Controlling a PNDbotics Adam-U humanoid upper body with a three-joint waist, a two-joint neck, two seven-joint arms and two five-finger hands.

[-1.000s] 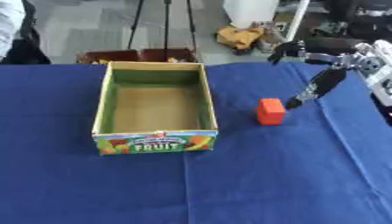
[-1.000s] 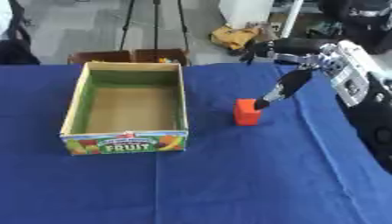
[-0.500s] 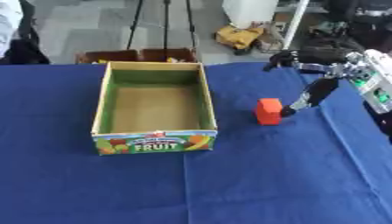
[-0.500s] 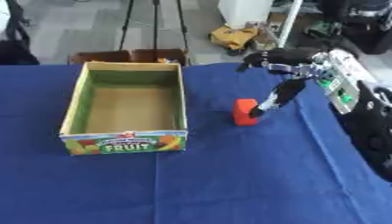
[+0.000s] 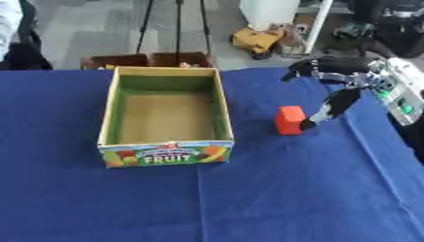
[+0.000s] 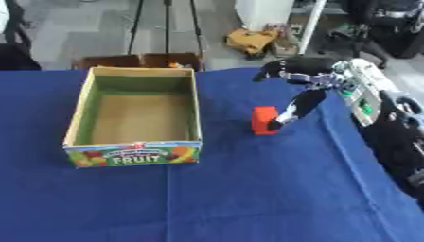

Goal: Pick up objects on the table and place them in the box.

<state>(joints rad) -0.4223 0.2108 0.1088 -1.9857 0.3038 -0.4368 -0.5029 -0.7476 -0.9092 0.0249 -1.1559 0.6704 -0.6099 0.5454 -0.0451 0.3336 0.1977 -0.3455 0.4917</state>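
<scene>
My right hand (image 5: pixel 331 90) is spread open over the little orange block (image 5: pixel 289 120), with one long finger (image 5: pixel 324 111) reaching down to its right side and nothing held yet. The block stands on the blue table (image 5: pixel 273 189), just to the right of the fruit box (image 5: pixel 165 116), which has nothing in it. I think it is small, hard and light, so I would pinch its two flat sides.

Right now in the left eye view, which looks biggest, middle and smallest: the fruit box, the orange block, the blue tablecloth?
1. Blue tablecloth: it fills most of the picture.
2. Fruit box: far bigger than the block.
3. Orange block: smallest, beside the right hand.
</scene>
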